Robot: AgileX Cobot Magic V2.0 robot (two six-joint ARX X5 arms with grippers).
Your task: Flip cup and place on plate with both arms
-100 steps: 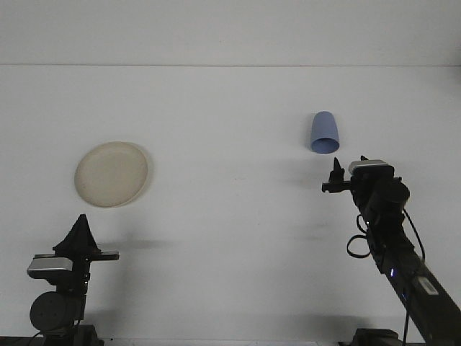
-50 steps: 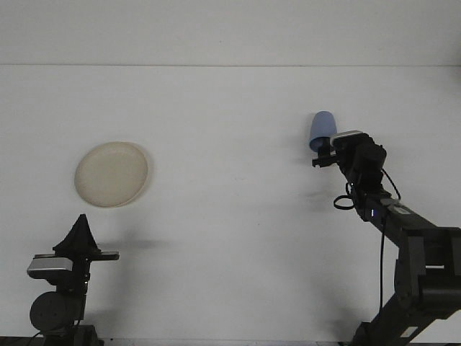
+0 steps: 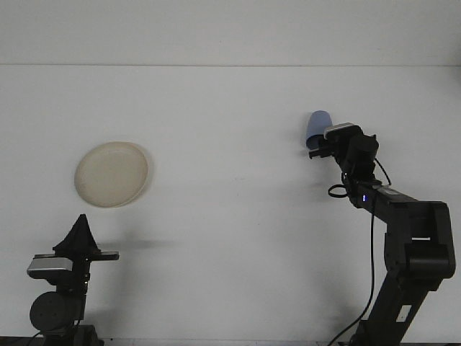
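Right hand reaches the cup; left hand waits

Front view: our right hand (image 3: pixel 317 148) has pushed forward over the last second and now sits against the lower side of the blue cup (image 3: pixel 315 127), which lies on its side on the white worktop (image 3: pixel 230 216) and leans slightly left compared with before. We cannot tell whether its fingers are apart or clamped on the cup. That suggests the grasp is just starting. Our left hand (image 3: pixel 81 229) is unmoved, fingers together, near the cream plate (image 3: pixel 112 173), well apart from the cup.
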